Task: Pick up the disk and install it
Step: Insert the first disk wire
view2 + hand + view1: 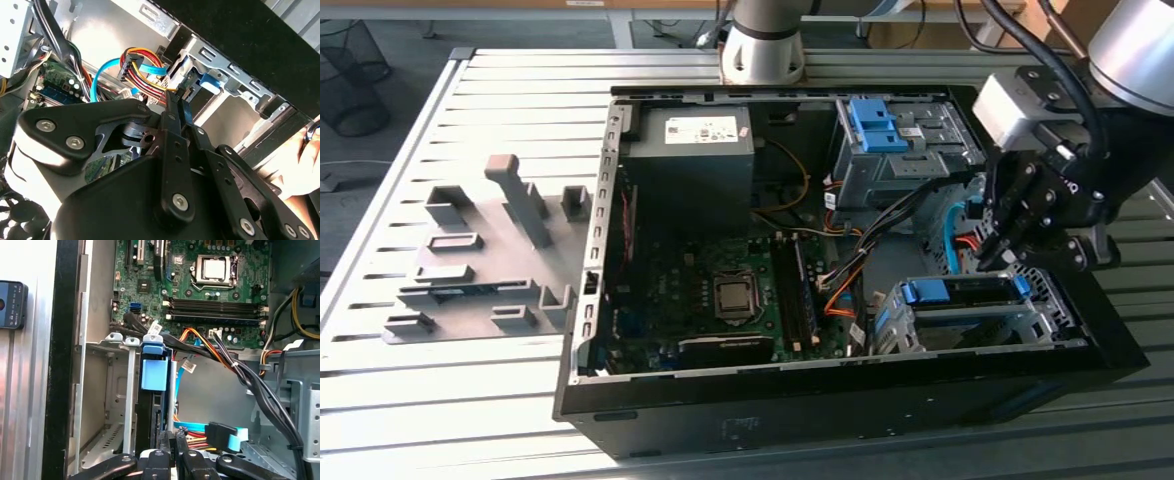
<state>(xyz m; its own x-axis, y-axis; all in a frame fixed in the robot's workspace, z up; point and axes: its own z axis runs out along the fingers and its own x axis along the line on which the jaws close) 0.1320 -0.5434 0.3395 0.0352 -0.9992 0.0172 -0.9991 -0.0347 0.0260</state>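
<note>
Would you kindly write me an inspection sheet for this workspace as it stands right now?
Surface: slatted metal table carrying an open computer case.
Job's things: the disk stands on edge in the drive cage, blue rail tab showing.
Clutter: grey fixture blocks on the exterior view's left.
Grippers: the gripper hangs over the drive cage; in both wrist views its fingers sit close together at the disk's edge.
Cables: blue data cable and orange-red-yellow power wires lie beside the cage.
Surroundings: a wire waste basket on the floor; a person's hand.
</note>
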